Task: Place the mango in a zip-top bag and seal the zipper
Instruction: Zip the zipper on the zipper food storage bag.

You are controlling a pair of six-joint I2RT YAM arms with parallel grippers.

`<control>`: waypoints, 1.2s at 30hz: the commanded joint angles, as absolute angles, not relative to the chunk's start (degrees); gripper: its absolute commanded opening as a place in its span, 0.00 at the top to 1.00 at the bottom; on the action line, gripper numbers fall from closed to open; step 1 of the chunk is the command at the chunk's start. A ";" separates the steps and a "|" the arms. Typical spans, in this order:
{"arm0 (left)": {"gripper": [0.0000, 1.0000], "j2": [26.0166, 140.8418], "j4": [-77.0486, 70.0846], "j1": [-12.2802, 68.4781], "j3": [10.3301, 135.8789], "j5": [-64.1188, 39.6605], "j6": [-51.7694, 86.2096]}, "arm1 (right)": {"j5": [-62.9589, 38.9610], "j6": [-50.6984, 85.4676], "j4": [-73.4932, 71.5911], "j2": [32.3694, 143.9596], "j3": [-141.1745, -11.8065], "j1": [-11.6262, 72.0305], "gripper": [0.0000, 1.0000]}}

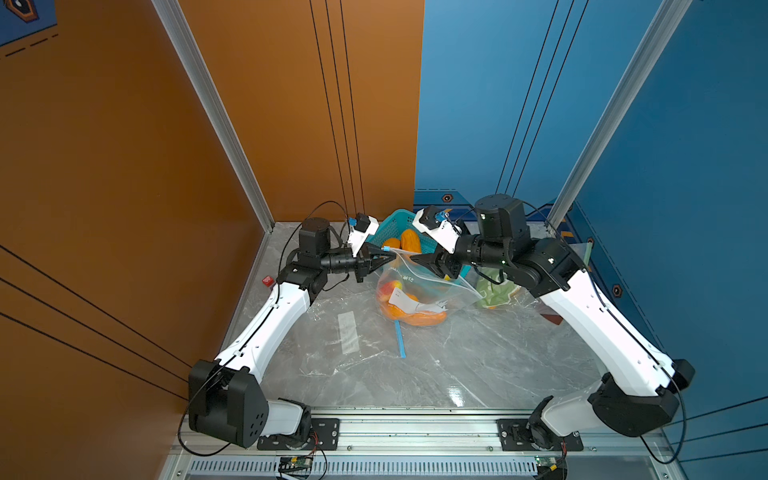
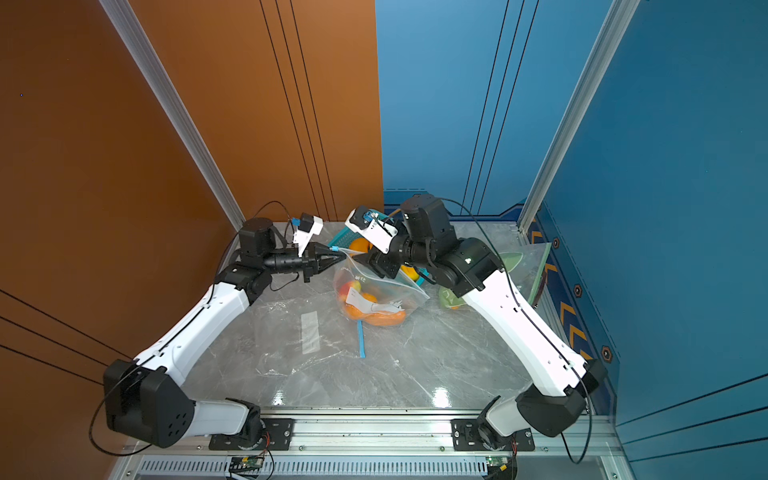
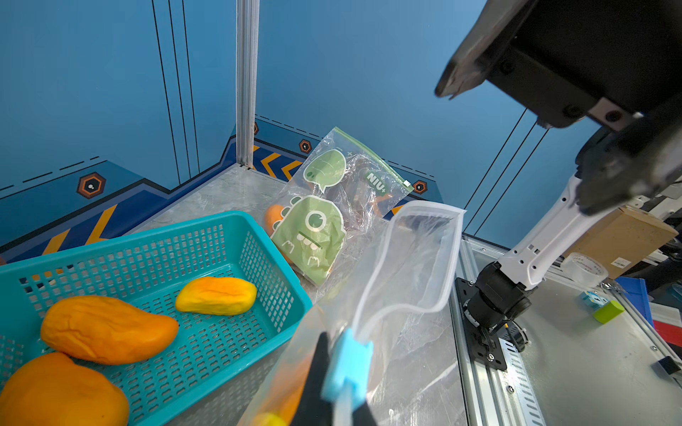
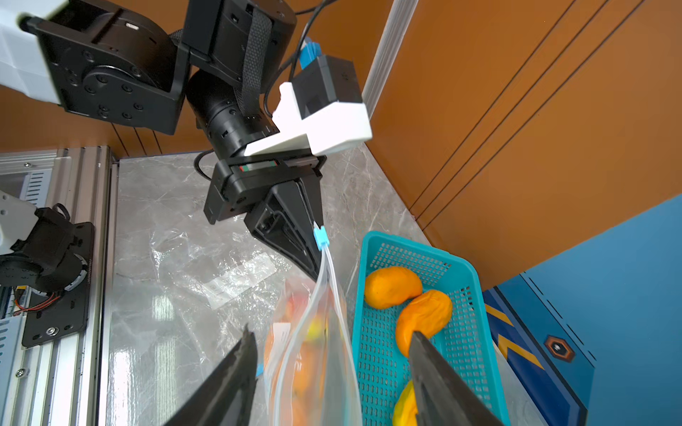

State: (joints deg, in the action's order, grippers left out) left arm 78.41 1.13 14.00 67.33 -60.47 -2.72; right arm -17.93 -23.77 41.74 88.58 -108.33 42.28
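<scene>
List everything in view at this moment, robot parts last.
zip-top bag: one, clear, blue slider, table centre
bagged mangoes: count unclear, orange, inside it
basket: one, teal, table back
basket mangoes: three, orange-yellow, inside it
printed bag: one, green, by right wall
flat bag: one seen, clear, on table
red item: one, small, left table edge
table: one, grey marble
left arm, right arm: two, white-black; left jaws shut on slider end, right jaws open, not gripping

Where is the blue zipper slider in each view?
Top view: slider at centre, at left gripper tip.
Top view: slider just left of centre.
Left wrist: slider bottom centre.
Right wrist: slider near centre.
Landmark: teal basket, in all four.
</scene>
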 commanded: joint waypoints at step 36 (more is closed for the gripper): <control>1.00 76.68 2.86 13.97 69.36 -59.17 -4.07 | -24.31 -25.31 50.10 106.24 -124.85 41.75 0.93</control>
State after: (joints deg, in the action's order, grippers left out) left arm 77.73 2.74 13.89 67.68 -58.19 -3.64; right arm -24.25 -25.28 49.08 104.81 -123.33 41.98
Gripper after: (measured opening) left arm 0.040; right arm 0.099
